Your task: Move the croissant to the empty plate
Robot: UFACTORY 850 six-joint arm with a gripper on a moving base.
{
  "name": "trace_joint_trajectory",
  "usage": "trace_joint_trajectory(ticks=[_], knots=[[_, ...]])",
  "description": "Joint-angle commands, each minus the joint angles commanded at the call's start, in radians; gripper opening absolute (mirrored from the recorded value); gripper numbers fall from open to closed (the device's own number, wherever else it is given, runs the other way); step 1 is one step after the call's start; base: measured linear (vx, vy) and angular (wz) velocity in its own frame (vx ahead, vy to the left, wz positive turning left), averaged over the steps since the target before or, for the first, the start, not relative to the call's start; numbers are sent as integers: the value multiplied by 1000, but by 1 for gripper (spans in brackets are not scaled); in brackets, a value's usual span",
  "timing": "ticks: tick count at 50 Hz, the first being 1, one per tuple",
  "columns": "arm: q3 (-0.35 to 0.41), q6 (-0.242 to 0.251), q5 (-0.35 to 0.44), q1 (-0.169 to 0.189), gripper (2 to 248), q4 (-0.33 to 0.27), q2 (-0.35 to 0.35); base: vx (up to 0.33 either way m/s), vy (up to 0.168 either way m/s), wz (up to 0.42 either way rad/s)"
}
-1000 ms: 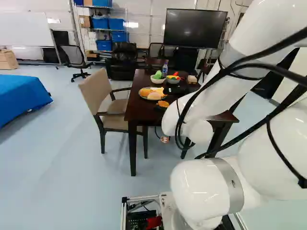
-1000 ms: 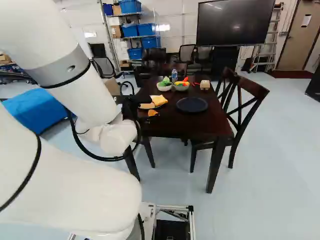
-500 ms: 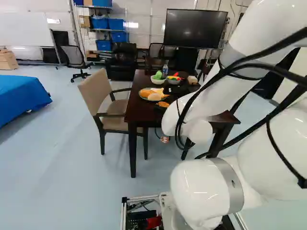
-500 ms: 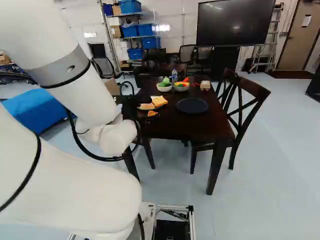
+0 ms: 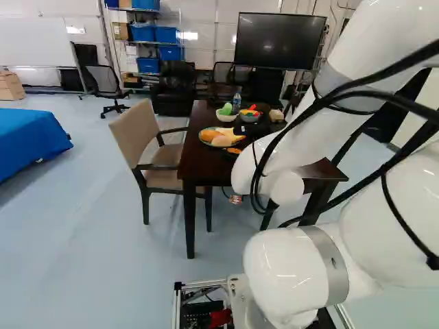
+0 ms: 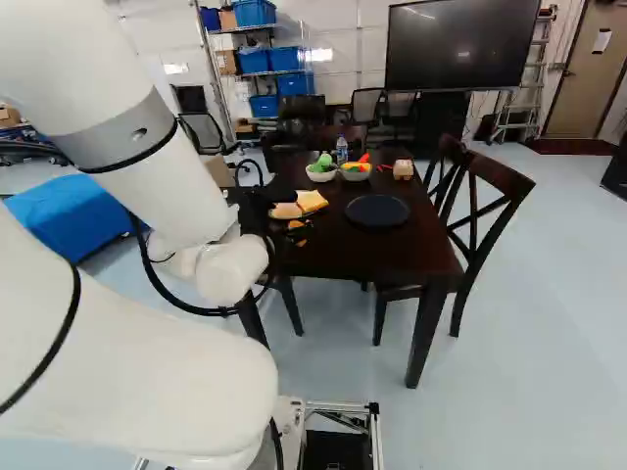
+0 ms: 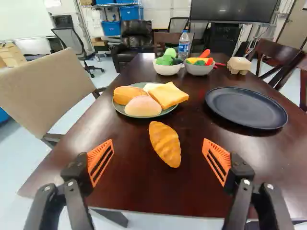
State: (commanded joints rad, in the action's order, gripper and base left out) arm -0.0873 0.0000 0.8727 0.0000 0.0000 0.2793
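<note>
The gripper (image 6: 298, 235) is small and partly hidden by the arm near the table's close edge in the right base view. In the wrist view my gripper (image 7: 158, 143) stands wide open, orange pads apart, nothing held. The orange-brown croissant (image 7: 165, 144) lies on the dark table, in line with the gap between the fingertips and touching neither pad. Past it, a green-rimmed plate (image 7: 119, 108) holds a bun, a roll and bread slices. The empty dark plate (image 7: 247, 108) lies beyond the finger on the other side, also visible as a plate (image 6: 377, 210) in the right base view.
At the table's (image 6: 392, 257) far end are two bowls (image 7: 166, 70) of toy food, a bottle (image 7: 184, 45) and a beige carton (image 7: 239, 65). A beige armchair (image 5: 140, 133) flanks one side, a dark wooden chair (image 6: 475, 230) the other.
The base has moved slightly forward, so the table and chairs appear a little nearer in the base views. The arm holds its pose against its lowest joint, and the gripper travels with the base.
</note>
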Motion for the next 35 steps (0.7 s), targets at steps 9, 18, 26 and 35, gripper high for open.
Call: trace_joint_trajectory(ticks=[9, 18, 26, 35], knots=[[0, 0, 0, 0, 247, 0, 0, 92, 0, 0], [0, 0, 0, 0, 247, 0, 0, 90, -2, -3], [0, 0, 0, 0, 247, 0, 0, 85, 2, 0], [0, 0, 0, 0, 247, 0, 0, 60, -2, 0]])
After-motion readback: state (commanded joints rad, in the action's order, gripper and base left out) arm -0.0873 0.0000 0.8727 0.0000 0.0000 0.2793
